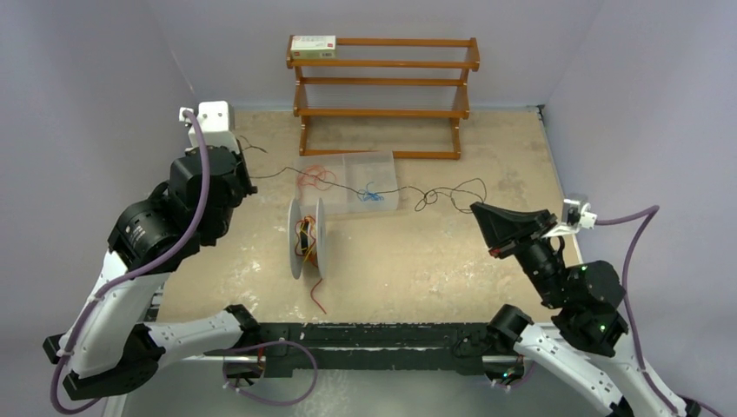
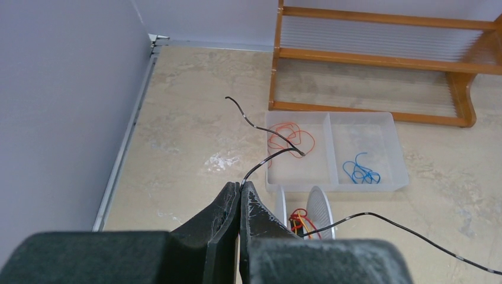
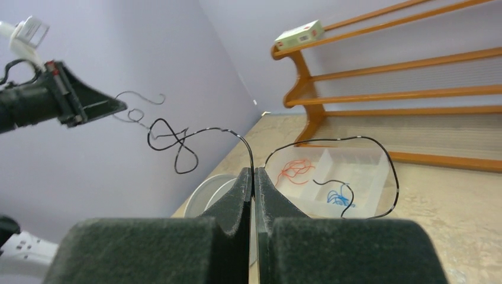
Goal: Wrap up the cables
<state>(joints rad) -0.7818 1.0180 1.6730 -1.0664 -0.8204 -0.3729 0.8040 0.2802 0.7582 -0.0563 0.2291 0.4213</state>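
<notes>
So the black cable (image 2: 367, 213) was pinched by both the left gripper (image 2: 240, 184) and the right gripper (image 3: 253, 171), jaws pressed shut on it, strung loosely between the 2 above the table (image 1: 487, 261), over the clear tray (image 1: 393, 182) behind the spool (image 1: 300, 239).

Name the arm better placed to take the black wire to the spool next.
Left, probably. Both hold the black wire, but the left end effector is nearer the spool, which shows just below it in its wrist view; the right end effector is farther off.
</notes>
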